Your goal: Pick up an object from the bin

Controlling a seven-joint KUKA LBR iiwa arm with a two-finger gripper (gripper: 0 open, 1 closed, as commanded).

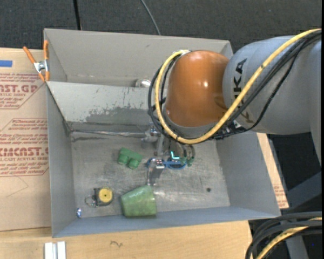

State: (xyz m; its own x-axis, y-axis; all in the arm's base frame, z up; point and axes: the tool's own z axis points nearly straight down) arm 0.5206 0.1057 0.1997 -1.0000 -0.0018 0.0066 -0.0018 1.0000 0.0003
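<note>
My gripper (154, 167) hangs low over the middle of the bin floor, under the arm's orange cover. A small green block (129, 158) lies just to its left. Just below it a pale green cup (139, 203) lies on its side near the bin's front wall. A small blue and green thing (176, 163) shows right beside the gripper on its right; whether it is held I cannot make out.
A yellow round thing with a dark ring (103, 196) lies at the front left of the floor. A tiny shiny bit (79, 213) sits in the front left corner. The arm covers the back right part of the bin.
</note>
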